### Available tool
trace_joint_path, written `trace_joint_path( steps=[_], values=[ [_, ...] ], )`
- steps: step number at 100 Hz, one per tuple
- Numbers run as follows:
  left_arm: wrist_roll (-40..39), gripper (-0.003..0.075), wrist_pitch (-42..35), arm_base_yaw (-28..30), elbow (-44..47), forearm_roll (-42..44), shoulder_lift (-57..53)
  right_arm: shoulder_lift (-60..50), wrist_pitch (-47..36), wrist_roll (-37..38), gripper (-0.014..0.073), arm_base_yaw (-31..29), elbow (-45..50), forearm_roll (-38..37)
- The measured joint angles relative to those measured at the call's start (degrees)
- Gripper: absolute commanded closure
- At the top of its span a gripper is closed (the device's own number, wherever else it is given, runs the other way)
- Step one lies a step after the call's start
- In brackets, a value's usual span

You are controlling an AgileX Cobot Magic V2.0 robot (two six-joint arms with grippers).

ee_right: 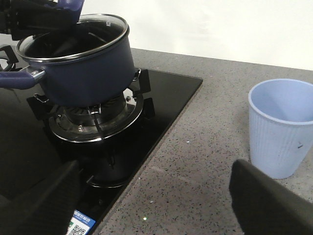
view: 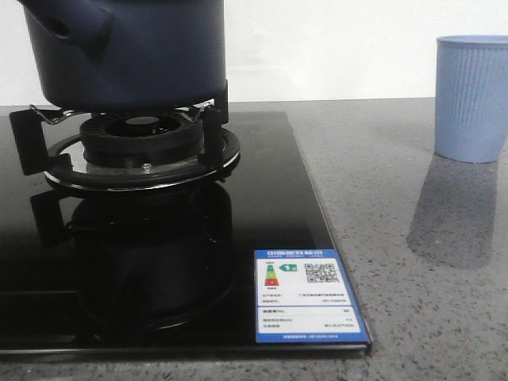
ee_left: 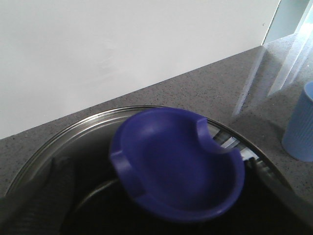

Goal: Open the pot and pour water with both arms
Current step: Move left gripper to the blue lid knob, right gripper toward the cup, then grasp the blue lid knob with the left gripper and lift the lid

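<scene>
The dark navy pot sits on the gas burner at the far left; its side nub points left. In the right wrist view the pot carries a glass lid with a steel rim. The left wrist view looks down on the lid's rim and its blue knob, which is blurred. My left gripper is open, its dark fingers on either side of the knob without clearly touching it. My right gripper is open and empty above the counter, between hob and cup.
A pale blue ribbed cup stands on the grey speckled counter at the right, also in the right wrist view. The black glass hob carries a blue energy label at its front right corner. A white wall is behind.
</scene>
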Motion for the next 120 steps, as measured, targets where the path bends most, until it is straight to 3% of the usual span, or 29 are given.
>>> trace_joint_path(
  steps=[27, 49, 61, 120],
  values=[
    [3.38, 0.0136, 0.37, -0.33, -1.21, -0.73, 1.84, 0.00, 0.00, 0.00, 0.0027, 0.00, 0.00, 0.09],
    [3.62, 0.0313, 0.40, -0.33, -1.29, -1.20, 1.94, 0.00, 0.00, 0.00, 0.0027, 0.00, 0.00, 0.09],
    [4.35, 0.0370, 0.85, -0.44, -1.33, -1.20, 1.94, 0.00, 0.00, 0.00, 0.0027, 0.00, 0.00, 0.09],
    [4.09, 0.0372, 0.58, -0.54, -1.22, -2.21, 0.30, 0.00, 0.00, 0.00, 0.0027, 0.00, 0.00, 0.13]
  ],
)
